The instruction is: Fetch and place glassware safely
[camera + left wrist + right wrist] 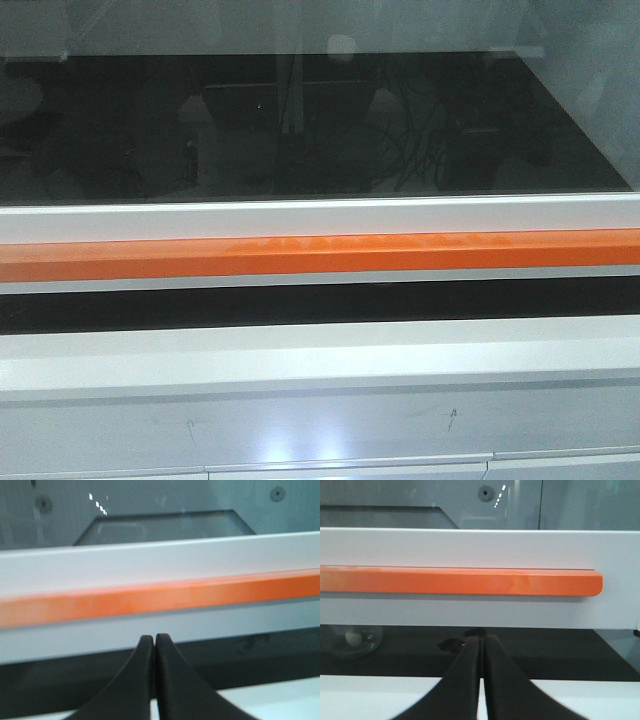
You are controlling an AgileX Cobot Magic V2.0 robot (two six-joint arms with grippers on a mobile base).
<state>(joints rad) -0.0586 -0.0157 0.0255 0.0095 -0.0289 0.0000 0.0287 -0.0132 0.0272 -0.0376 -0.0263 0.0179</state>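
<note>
A small clear glass jar (351,640) shows dimly at the left of the right wrist view, behind the dark lower glass band of a cabinet; a pale round knob shows in it. My right gripper (480,639) is shut and empty, facing the dark band, to the right of the jar. My left gripper (153,639) is shut and empty, facing the same kind of dark band under the orange handle bar (160,597). The jar does not show in the front view or the left wrist view. Neither gripper shows in the front view.
A white cabinet front (320,215) with a long orange handle bar (320,254) fills the front view. A dark glass panel (300,125) lies above it, a narrow dark band (300,303) below. The bar's right end (596,584) shows in the right wrist view. White drawer fronts (320,420) sit below.
</note>
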